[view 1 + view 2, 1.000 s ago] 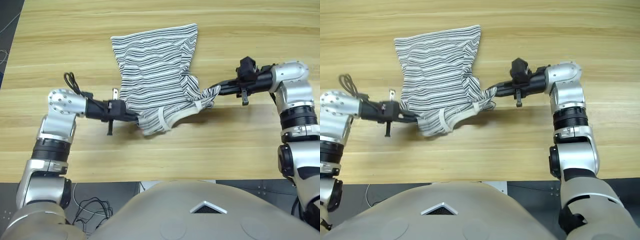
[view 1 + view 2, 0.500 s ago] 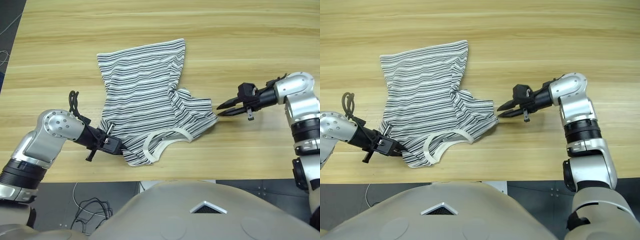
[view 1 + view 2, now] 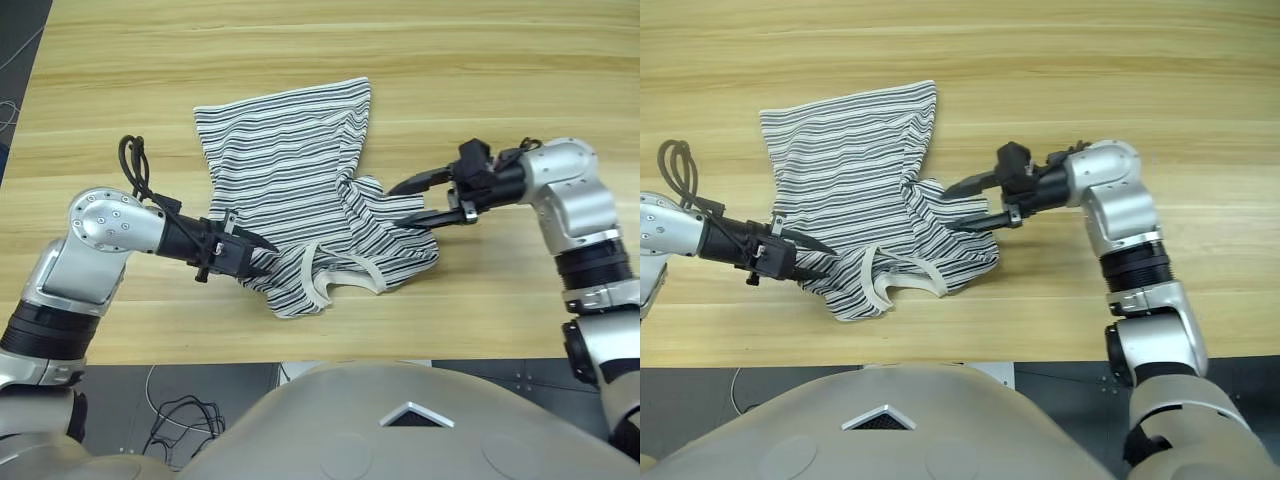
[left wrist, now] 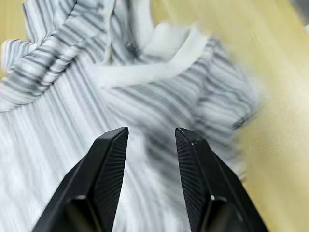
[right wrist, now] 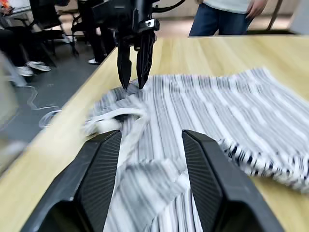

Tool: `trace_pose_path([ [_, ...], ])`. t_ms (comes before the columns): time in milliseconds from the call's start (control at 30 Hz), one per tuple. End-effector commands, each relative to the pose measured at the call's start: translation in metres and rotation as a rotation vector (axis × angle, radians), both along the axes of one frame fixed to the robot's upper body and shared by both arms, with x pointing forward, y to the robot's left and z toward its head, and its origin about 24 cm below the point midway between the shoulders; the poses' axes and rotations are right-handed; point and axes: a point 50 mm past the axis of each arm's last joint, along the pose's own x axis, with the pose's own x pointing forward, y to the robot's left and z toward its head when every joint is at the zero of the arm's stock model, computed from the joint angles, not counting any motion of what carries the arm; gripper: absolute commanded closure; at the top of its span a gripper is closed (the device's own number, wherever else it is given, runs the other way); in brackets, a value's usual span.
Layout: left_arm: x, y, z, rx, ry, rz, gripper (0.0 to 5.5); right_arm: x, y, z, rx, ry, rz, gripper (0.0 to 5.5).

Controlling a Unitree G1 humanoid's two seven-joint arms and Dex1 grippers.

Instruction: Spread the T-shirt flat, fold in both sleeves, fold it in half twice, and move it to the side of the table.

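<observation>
Left eye view: a grey-and-white striped T-shirt [image 3: 290, 170] lies on a pale wooden table [image 3: 520, 60], about midway between left and right. Its bunched near end sits close to the table's near edge. Wood shows broadly on the far side and out to both the left and the right of the cloth, and the table's far edge is cut off by the frame. The far half of the shirt lies fairly flat, while the near half is heaped in folds with a white neckband [image 3: 322, 287] looped on top. The sleeves are lost in the folds and cannot be told apart. The left gripper [image 3: 268, 258] is at the shirt's near left edge, its fingers parted a little over the cloth. The right gripper [image 3: 392, 207] is at the shirt's right side, its fingers moderately apart above a rumpled fold. Right eye view: the same layout, with a narrow strip of wood between the neckband and the near edge. Left wrist view: two black ribbed fingers [image 4: 112, 164] stand moderately apart with nothing between them, striped cloth and the neckband just beyond, and the shirt's outer edge is blurred. Right wrist view: two broad fingers [image 5: 99, 179] stand moderately apart over the folds, and farther off the left gripper points down onto the shirt.
</observation>
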Motion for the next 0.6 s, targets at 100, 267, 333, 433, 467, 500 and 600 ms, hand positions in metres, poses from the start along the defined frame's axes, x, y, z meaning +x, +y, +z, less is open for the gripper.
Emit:
trace_pose_path([
  [100,0.021,0.019,-0.016,0.074,-0.146,0.031,3.70,0.008,0.046,-0.028,-0.031,-0.063,-0.065,3.18],
  [267,0.029,0.015,0.011,-0.057,-0.255,0.042,3.70,0.013,0.040,-0.063,-0.248,-0.147,-0.122,3.18],
  [333,0.030,0.017,0.013,-0.064,-0.271,0.047,3.70,0.018,0.030,-0.075,-0.369,-0.202,-0.162,3.18],
  [433,0.035,0.017,0.016,-0.091,-0.312,0.060,3.70,0.032,0.010,-0.088,-0.583,-0.289,-0.274,3.18],
  [467,0.036,0.015,0.020,-0.112,-0.343,0.057,3.70,0.037,-0.001,-0.090,-0.650,-0.315,-0.319,3.18],
  [500,0.039,0.013,0.026,-0.137,-0.384,0.056,3.70,0.042,-0.012,-0.090,-0.702,-0.332,-0.362,3.18],
  [600,0.051,0.005,0.048,-0.232,-0.520,0.078,3.70,0.052,-0.049,-0.083,-0.782,-0.339,-0.490,3.18],
])
